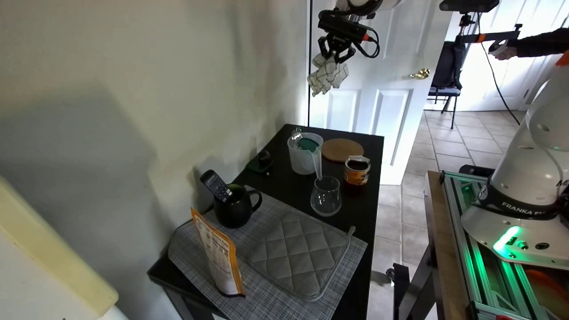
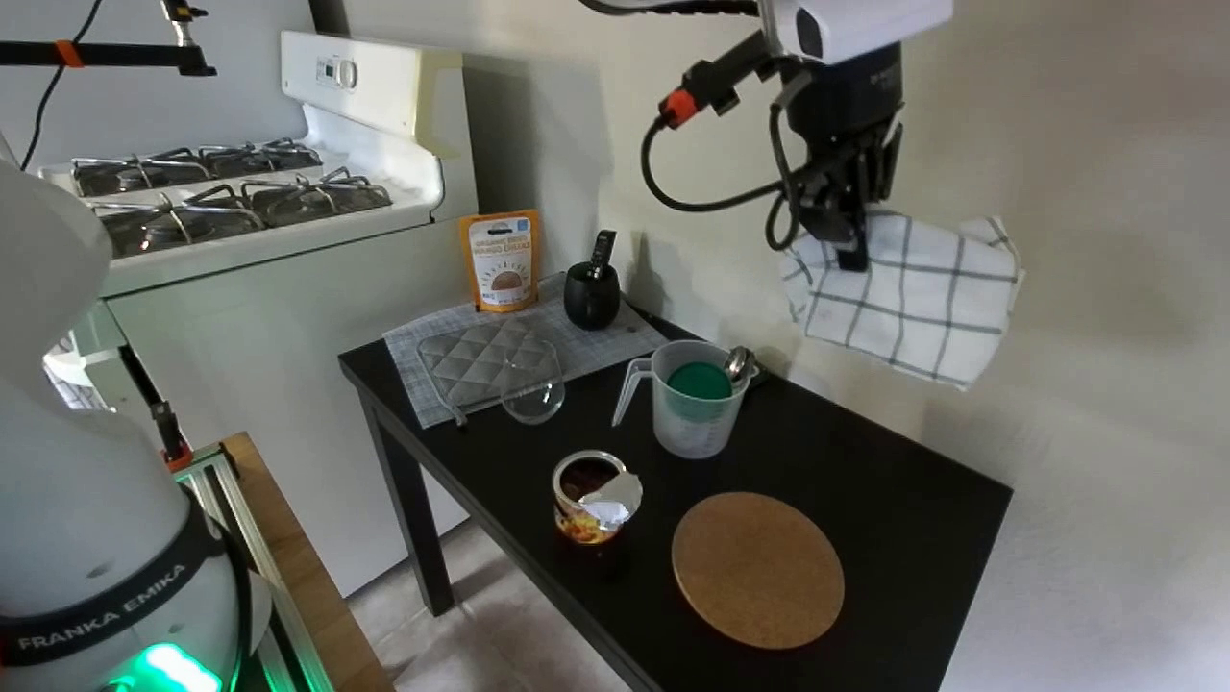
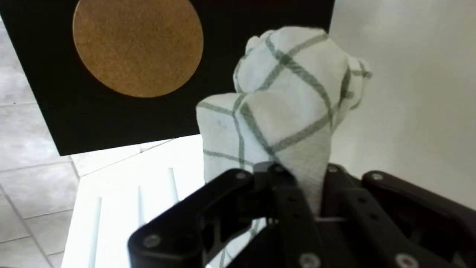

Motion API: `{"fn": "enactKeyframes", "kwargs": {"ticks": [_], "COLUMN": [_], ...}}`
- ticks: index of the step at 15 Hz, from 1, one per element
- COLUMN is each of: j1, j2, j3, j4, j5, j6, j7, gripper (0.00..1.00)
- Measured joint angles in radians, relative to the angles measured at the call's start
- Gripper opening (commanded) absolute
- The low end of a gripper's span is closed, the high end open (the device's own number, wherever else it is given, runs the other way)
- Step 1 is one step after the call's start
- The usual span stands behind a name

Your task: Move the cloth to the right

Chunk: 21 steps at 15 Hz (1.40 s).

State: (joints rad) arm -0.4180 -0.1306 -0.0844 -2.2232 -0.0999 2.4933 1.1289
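The gripper (image 3: 308, 178) pinches the cloth (image 2: 918, 303) — high in the air, at one o'clock from the board (image 2: 759, 572) in an exterior view. A patient descent is wanted, I'd say: grip firm, loose end onto the table (image 2: 894, 538) first — then release gently.

table (image 2: 894, 538): black
mat (image 1: 275, 302): gray, flat, at one end
disc (image 2: 758, 570): brown, flat, near the opposite end
glass (image 1: 326, 198): clear, upright, just beside the mat
can (image 1: 357, 173): opened, upright, near the disc
jug (image 2: 687, 431): translucent, handled, upright
dark item (image 1: 264, 158): small, kind unclear
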Motion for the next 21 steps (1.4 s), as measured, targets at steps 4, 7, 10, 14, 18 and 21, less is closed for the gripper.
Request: {"fn": "enactKeyframes", "kwargs": {"ticks": [4, 7, 10, 14, 18, 21], "j1": [0.014, 0.07, 0.129, 0.174, 0.147, 0.101], "j2": [0.195, 0.349, 0.485, 0.622, 0.664, 0.662], "j3": [-0.071, -0.121, -0.123, -0.117, -0.127, -0.137], "j4": [0.131, 0.256, 0.377, 0.485, 0.484, 0.464], "j5": [-0.112, -0.106, -0.017, 0.108, 0.187, 0.231], "j6": [-0.005, -0.035, -0.081, -0.127, -0.128, -0.129], "j7": [0.13, 0.163, 0.158, 0.128, 0.038, -0.09], "gripper": [0.03, 0.03, 0.03, 0.03, 0.03, 0.03]}}
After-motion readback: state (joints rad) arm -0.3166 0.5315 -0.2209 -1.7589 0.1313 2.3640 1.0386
